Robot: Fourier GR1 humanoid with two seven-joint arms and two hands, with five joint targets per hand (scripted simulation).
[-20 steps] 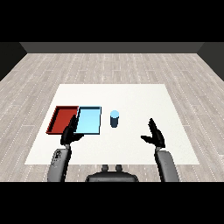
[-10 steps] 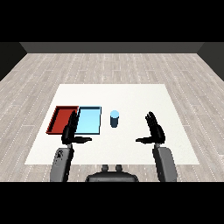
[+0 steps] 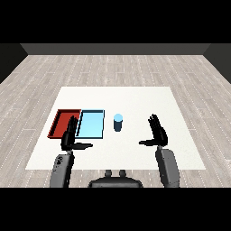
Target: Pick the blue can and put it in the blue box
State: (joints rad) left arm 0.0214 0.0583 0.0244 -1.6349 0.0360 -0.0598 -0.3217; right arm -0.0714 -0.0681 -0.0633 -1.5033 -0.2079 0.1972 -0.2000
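One blue can [image 3: 118, 122] upright on the counter [image 3: 135, 99], ahead-left of the right hand [image 3: 157, 133], apart from it. Fingers straight, thumb spread. Left hand [image 3: 70, 137] likewise spread, overlapping the red tray [image 3: 61, 122]; blue tray [image 3: 91, 124] just beside.

Even, soft light; faint shadows

Two forearms, grey, smooth, rounded casings, thicker toward the lower edge of the head view. Left forearm [image 3: 62, 168]: grey shell with small dark marks on its outer face near the wrist end. Right forearm [image 3: 167, 166]: plain grey shell, narrow paler band at the wrist. Left hand [image 3: 69, 137]: black, slender fingers and thumb. Right hand [image 3: 157, 132]: black, same build, slim segmented fingers [image 3: 154, 122].
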